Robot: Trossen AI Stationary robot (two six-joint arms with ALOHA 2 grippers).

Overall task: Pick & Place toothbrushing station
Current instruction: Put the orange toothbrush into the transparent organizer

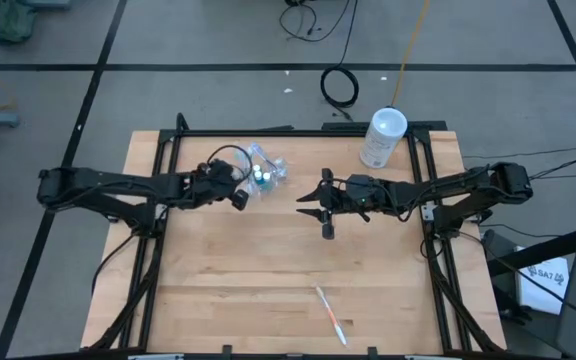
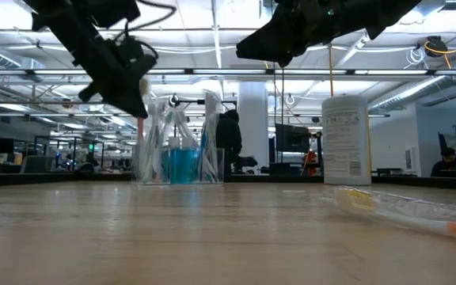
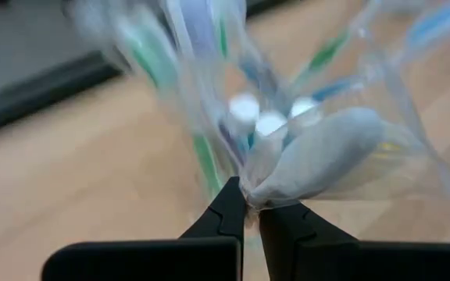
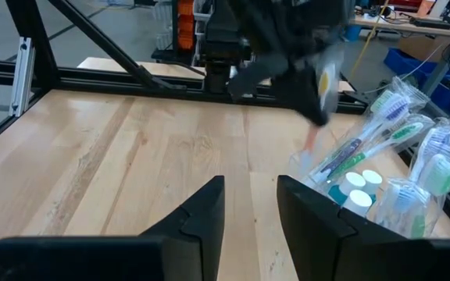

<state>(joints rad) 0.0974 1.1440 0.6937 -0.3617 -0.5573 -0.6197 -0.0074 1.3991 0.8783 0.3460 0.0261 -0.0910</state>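
The left gripper (image 3: 246,209) pinches a wrapped toothbrush above the clear container (image 3: 326,156) at the worktop's (image 1: 268,270) far middle; thin plastic could slip or tear, dropping that toothbrush. The right gripper (image 4: 248,204) hovers spread, empty. One toothbrush (image 1: 330,315) lies near the front edge.

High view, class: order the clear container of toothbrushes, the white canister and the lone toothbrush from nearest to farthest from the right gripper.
From the right gripper:
1. Clear container of toothbrushes, toward the left arm, whose left gripper pinches a wrapped toothbrush above it.
2. White canister, at the table's far edge.
3. Lone toothbrush, near the front edge.
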